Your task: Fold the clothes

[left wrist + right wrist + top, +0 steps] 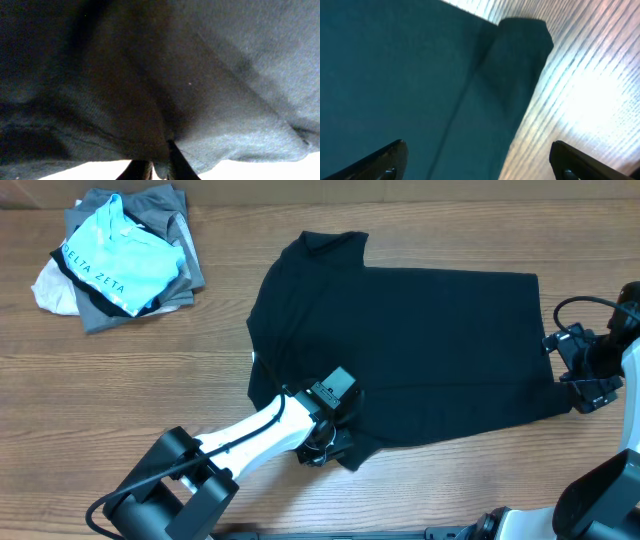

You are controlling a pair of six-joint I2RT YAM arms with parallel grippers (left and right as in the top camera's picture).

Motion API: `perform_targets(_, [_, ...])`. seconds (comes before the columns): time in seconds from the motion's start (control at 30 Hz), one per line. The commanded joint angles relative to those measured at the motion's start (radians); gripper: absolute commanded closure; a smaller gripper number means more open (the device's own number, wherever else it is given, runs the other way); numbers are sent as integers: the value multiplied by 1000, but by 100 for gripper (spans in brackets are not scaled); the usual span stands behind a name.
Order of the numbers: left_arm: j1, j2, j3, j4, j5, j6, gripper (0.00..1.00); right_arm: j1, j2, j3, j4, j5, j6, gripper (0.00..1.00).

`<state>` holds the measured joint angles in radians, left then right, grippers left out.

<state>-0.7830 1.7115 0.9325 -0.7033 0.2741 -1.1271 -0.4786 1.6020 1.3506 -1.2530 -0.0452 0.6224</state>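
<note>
One pincer [156, 170], seemingly tight on T-shirt [420, 340]

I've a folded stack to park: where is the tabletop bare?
The table is bare between the clothes pile and the black T-shirt, and in front of the shirt's near hem. Crowded: the near-left, where the left gripper pinches the shirt, and the right edge at the open right gripper.
</note>
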Motion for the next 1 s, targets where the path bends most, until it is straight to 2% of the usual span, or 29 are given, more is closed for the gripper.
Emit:
perform_targets(0.0, [14, 9, -11, -3, 9, 5, 95, -24, -1, -3, 18, 7, 26, 4])
perform_targets(0.13, [17, 9, -11, -2, 19, 12, 96, -45, 8, -3, 49, 7, 26, 3])
perform_targets(0.23, [20, 8, 5, -3, 43, 65, 96, -47, 29, -3, 76, 6, 22, 3])
perform_targets(0.4, [20, 1, 98, -55, 55, 113, 96, -35, 63, -3, 85, 6, 21, 3])
perform_targets(0.63, [32, -6, 274, -166, -16, 187, 96, -29, 117, -3, 97, -29, 20, 4])
perform_targets(0.97, [113, -6, 288, -173, -98, 264, 96, 38, 178, -3, 143, -38, -5, 5])
